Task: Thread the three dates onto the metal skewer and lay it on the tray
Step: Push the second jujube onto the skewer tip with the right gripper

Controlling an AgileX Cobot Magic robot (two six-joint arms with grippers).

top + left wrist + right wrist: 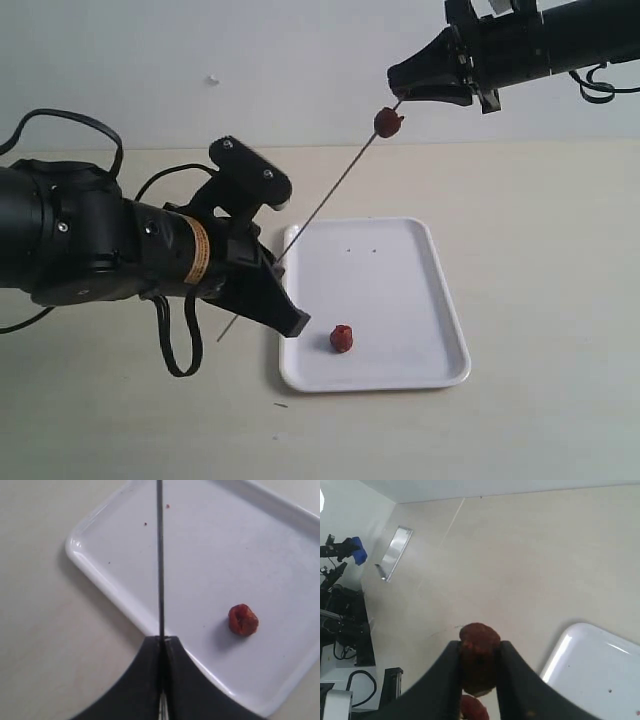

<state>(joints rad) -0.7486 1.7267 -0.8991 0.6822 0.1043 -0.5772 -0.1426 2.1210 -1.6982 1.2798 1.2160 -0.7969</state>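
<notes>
My left gripper (280, 270) is shut on the metal skewer (330, 195), which slants up to the right from it. In the left wrist view the skewer (160, 555) runs out of the closed left gripper (162, 640) over the tray's edge. One date (388, 123) sits threaded near the skewer's upper end, just under my right gripper (400, 92). The right gripper (479, 647) is shut on a second date (479, 657), with the threaded date (472, 709) right below it. A third date (342, 338) (243, 619) lies loose on the white tray (400, 290).
The tray (225, 545) (600, 665) rests on a pale beige table, the middle of its left edge under the left gripper. A few tiny red specks (145, 524) dot it. The left arm's cables (180, 350) hang over the table at the left.
</notes>
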